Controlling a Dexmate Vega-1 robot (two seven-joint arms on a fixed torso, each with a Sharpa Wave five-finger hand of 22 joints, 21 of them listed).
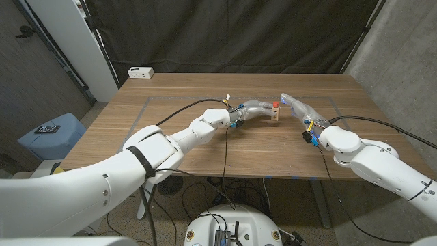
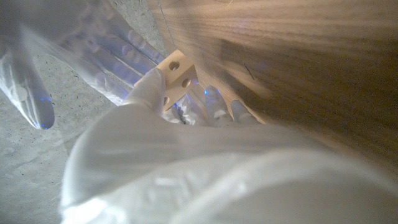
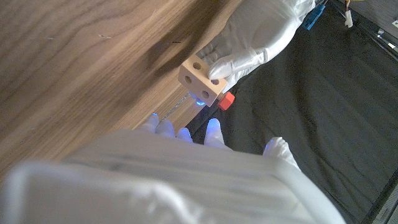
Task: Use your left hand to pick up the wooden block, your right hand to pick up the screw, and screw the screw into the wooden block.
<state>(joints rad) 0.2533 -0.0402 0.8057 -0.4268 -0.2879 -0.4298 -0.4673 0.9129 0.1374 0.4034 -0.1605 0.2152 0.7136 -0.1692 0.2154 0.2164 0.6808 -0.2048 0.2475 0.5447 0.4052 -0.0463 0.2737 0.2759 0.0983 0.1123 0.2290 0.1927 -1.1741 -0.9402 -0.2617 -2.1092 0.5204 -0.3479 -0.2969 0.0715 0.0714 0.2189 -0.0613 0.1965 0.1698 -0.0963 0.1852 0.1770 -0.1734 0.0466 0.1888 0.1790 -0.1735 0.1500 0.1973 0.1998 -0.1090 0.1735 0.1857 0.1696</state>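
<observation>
Left hand (image 1: 256, 108): holds the block; in the right wrist view its fingers (image 3: 239, 53) wrap the block's far side, and in the left wrist view the thumb (image 2: 148, 90) presses a holed face.
Block (image 1: 275, 113): pale wood, with round holes in at least two faces; it sits at the tip of the left hand near the desk's middle, between the two hands. Whether it is lifted off the desk or touching it, I cannot tell.
Screw (image 1: 276, 104): the red head shows at the block's upper end in the head view; in the right wrist view the head (image 3: 226, 101) sits just beside a corner of the block, touching or nearly so. The shank is not discernible.
Right hand (image 1: 298, 108): reaches in from the right, fingertips near the block and the red head. Its fingers (image 3: 213, 127) point at the block with a gap between; whether it pinches the screw, I cannot tell.
Desk (image 1: 171, 126): wood-grain top.
White box (image 1: 141, 72): at the desk's far left corner, well apart from both hands.
</observation>
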